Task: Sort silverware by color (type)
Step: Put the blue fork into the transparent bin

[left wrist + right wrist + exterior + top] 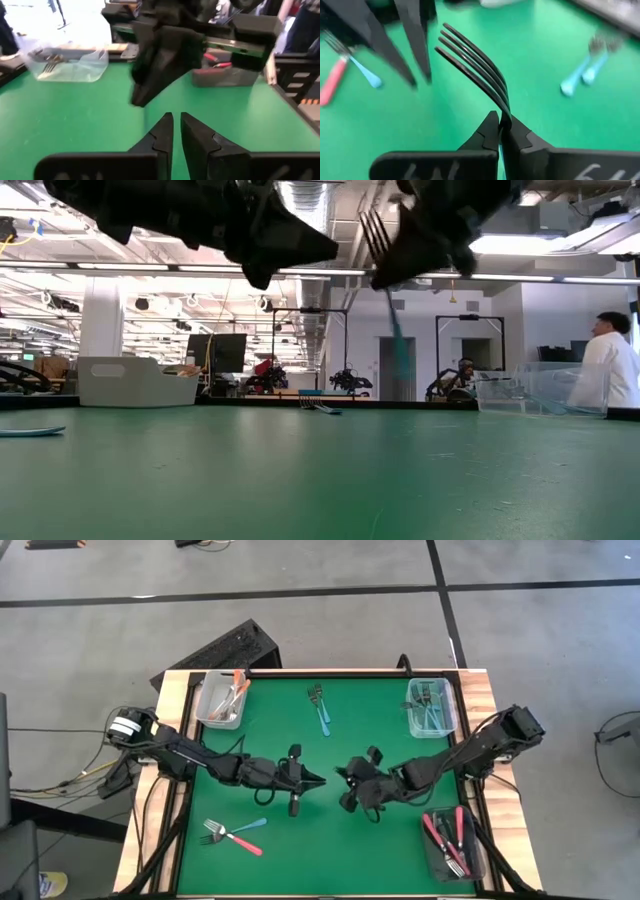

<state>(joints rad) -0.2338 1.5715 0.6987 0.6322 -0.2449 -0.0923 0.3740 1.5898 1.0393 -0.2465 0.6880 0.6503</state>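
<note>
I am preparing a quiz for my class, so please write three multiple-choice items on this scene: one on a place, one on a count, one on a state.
1. In the high view, at which corner of the table is the bin with the orange forks?
A. upper left
B. upper right
C. lower right

2. How many forks lie loose on the green table?
A. two
B. four
C. seven

3. What is the state of the right tool?
A. open and empty
B. shut on a fork
C. shut on a bin's rim

Key:
1 A: the clear bin with the orange forks is at the upper left.
2 B: two blue forks lie at the far middle, and a blue and pink pair lies nearer on the left side of the green table.
3 B: the right tool pinches the held fork.
</note>
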